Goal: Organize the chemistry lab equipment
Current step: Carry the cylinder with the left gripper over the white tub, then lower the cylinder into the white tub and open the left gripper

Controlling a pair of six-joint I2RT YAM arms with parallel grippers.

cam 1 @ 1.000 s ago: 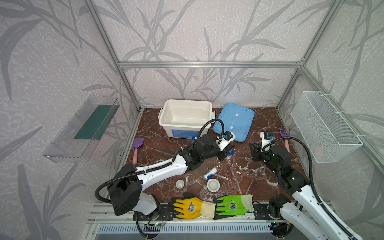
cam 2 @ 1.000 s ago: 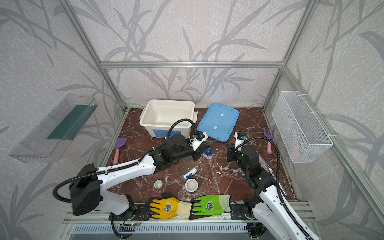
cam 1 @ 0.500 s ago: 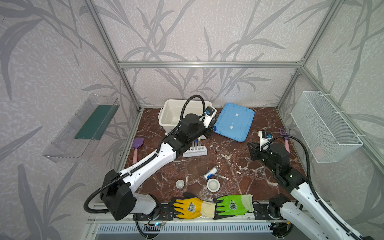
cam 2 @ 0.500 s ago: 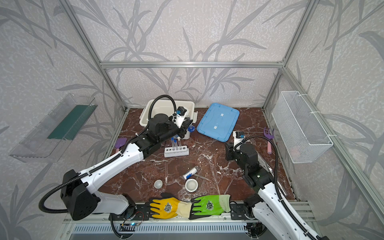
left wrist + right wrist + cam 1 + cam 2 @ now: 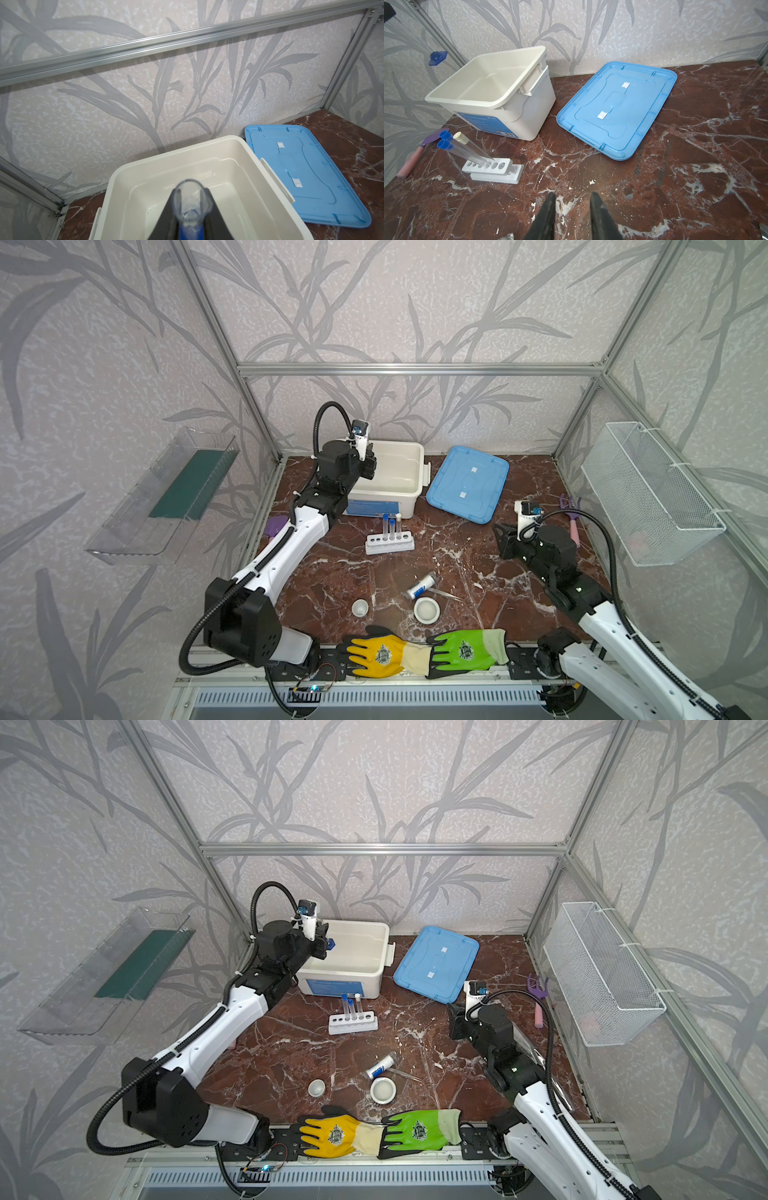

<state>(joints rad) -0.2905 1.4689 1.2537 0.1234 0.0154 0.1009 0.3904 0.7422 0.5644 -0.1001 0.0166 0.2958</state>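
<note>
blue-based vessel [image 5: 188,216] in left end effector [image 5: 190,192]

1. No word, number or brand can be read in any view.
2. A blue label [image 5: 483,124] is carried on the front of the white bin [image 5: 533,104]. Lines of print are seen on it in the right wrist view, but they are too blurred to be read.
3. The yellow glove [image 5: 361,657] and the green glove [image 5: 486,649] are each marked with a round crest [image 5: 382,654]; its lettering cannot be made out.
4. The band on the blue-labelled vial [image 5: 420,585] is shown too small for print to be told.
</note>
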